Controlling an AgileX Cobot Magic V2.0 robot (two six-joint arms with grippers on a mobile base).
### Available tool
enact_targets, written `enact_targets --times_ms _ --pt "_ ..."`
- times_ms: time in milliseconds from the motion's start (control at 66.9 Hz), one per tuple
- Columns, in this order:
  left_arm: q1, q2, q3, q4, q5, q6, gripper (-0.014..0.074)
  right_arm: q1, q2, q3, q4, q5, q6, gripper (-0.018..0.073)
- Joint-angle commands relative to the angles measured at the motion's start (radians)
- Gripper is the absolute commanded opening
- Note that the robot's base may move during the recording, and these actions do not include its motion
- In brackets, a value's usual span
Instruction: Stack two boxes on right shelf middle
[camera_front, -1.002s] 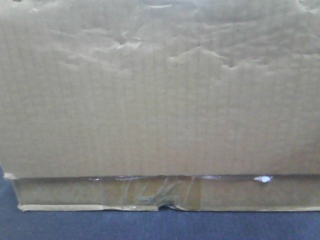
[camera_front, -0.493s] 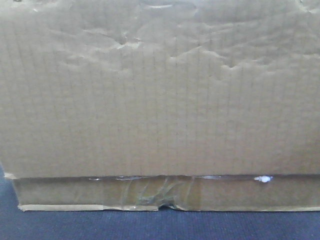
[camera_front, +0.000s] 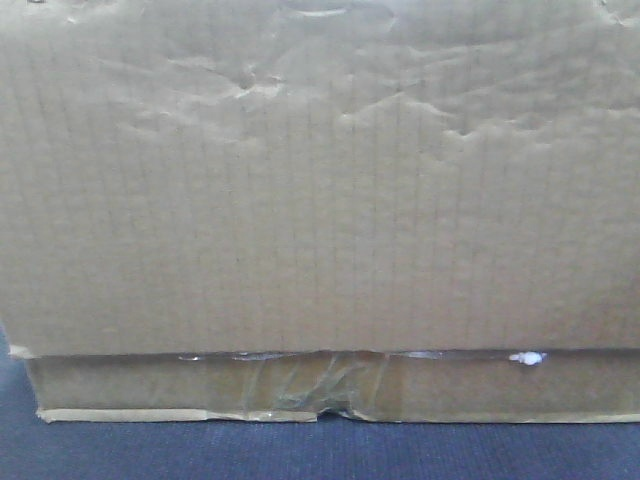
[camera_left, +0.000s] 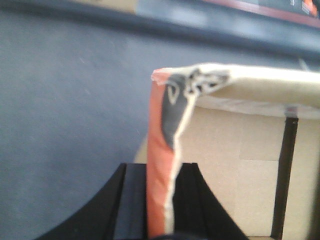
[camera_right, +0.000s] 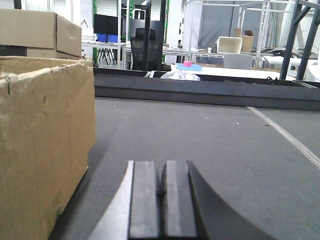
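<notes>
A brown cardboard box (camera_front: 320, 200) with a wrinkled face fills the front view. Its lower strip (camera_front: 150, 388) carries shiny clear tape and a white fleck (camera_front: 525, 357). In the left wrist view my left gripper (camera_left: 161, 167) is shut on the box's upright wall edge (camera_left: 159, 135), which shows orange and white; the box's inside (camera_left: 235, 170) lies to the right. My right gripper (camera_right: 161, 167) is shut with nothing in it, low over the floor, just right of the box (camera_right: 40, 140). A second brown box (camera_right: 35, 27) shows behind it. The shelf is out of view.
Grey-blue carpet (camera_right: 210, 135) runs ahead of the right gripper to a dark low ledge (camera_right: 210, 90). Beyond it stand tables, metal racks (camera_right: 300, 35) and a pale bin (camera_right: 230, 45). A light strip (camera_right: 285, 135) crosses the carpet at the right.
</notes>
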Motion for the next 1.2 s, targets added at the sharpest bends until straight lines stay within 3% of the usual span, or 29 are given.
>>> enact_targets --times_ms 0,164,254,359,733,1181 --pt "-0.143 0.031 -0.007 0.118 -0.022 -0.103 -0.0111 -0.003 0.003 -0.001 -0.008 -0.017 -0.002 -0.0167" --pt "-0.363 0.115 -0.007 0.312 -0.022 -0.25 -0.0111 -0.003 0.003 -0.001 -0.008 -0.017 -0.002 -0.0167" --pt "-0.449 0.163 -0.007 0.343 -0.022 -0.309 -0.0111 -0.003 0.003 -0.001 -0.008 -0.017 -0.002 -0.0167" --pt "-0.498 0.223 -0.007 0.362 -0.022 -0.345 -0.0111 -0.003 0.003 -0.001 -0.008 -0.017 -0.002 -0.0167" --pt "-0.5 0.286 0.003 0.377 -0.022 -0.382 -0.0111 -0.003 0.003 -0.001 -0.008 -0.017 -0.002 -0.0167" --pt "-0.498 0.286 0.213 0.355 -0.022 -0.444 -0.0111 -0.003 0.003 -0.001 -0.008 -0.017 -0.002 -0.0167"
